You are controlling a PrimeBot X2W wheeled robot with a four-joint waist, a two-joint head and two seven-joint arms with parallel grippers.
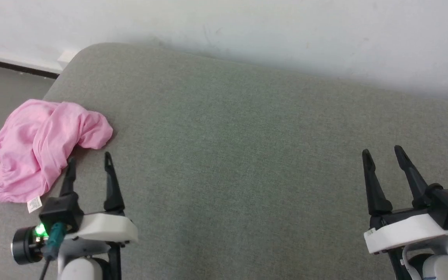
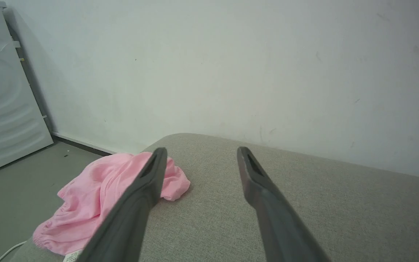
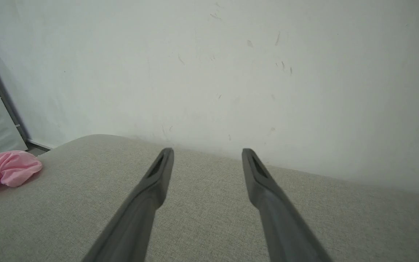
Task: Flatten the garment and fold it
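Pink thin crumpled cloth garment (image 1: 45,147) lies bunched on left edge of grey woven cushion (image 1: 247,155), long axis near-to-far, just left of left claw (image 1: 89,158), fingers apart, empty; right claw (image 1: 381,149), also spread, sits well apart. Left arm nearer.

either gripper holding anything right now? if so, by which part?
Nothing is held. The left gripper and right gripper are both open and empty; the garment lies crumpled on the grey cushion, ungrasped.
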